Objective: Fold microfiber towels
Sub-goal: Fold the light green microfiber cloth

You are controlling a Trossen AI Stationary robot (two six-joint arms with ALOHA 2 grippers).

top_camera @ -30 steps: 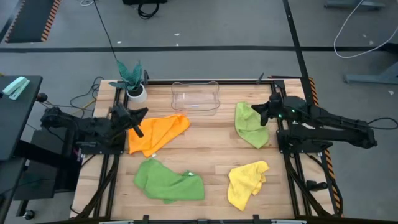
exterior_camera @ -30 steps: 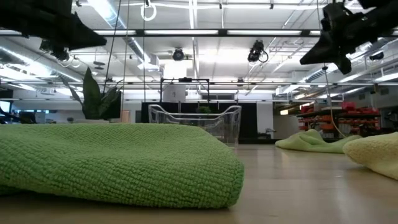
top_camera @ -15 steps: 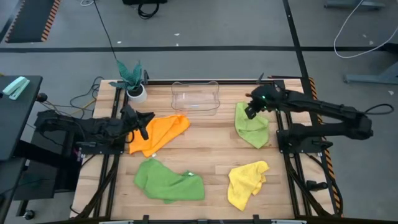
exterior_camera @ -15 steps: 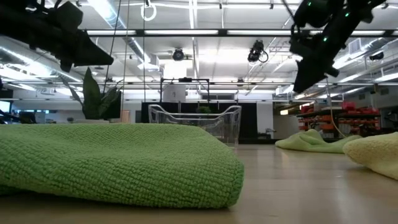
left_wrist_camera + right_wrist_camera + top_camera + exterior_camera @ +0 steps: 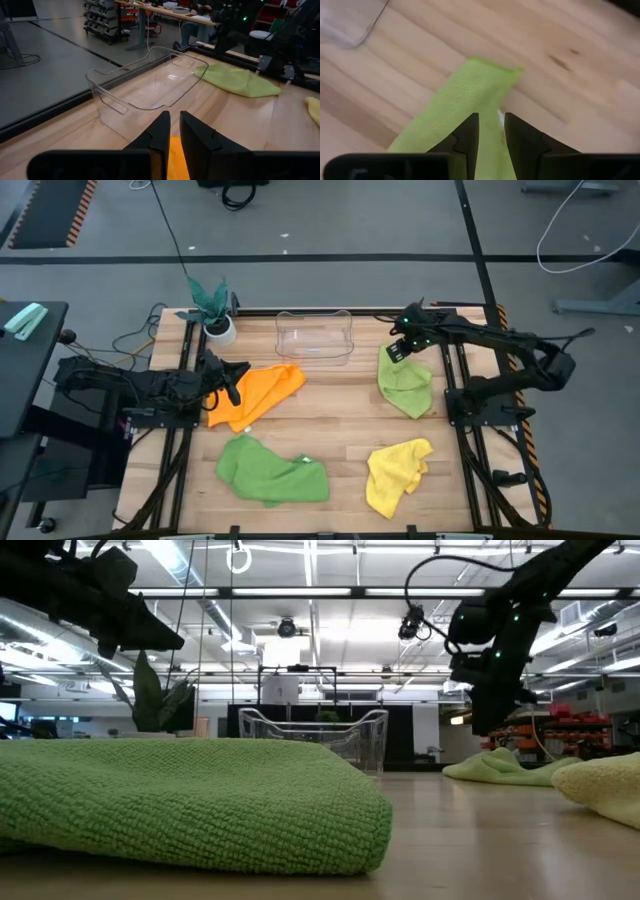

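Observation:
Several microfiber towels lie crumpled on the wooden table: orange (image 5: 260, 392) at the left, darker green (image 5: 272, 470) near the front, yellow (image 5: 395, 472) at the front right, light lime green (image 5: 407, 385) at the right. My right gripper (image 5: 394, 352) points steeply down over the lime towel's far corner (image 5: 485, 75). It is open, its fingertips (image 5: 491, 122) well above the cloth. My left gripper (image 5: 234, 377) hovers nearly level over the orange towel's left part (image 5: 175, 155). Its fingers (image 5: 172, 127) are a narrow gap apart with nothing between them.
A clear plastic bin (image 5: 314, 338) stands at the table's far middle, between the two grippers. A teal-leaved plant in a white pot (image 5: 213, 308) is at the far left corner. Bare wood lies between the towels at the table's centre.
My right gripper has swung toward the table's far edge and left, come down and tipped steeply downward over the lime towel's far corner. My left gripper has sunk a little over the orange towel. No towel has moved.

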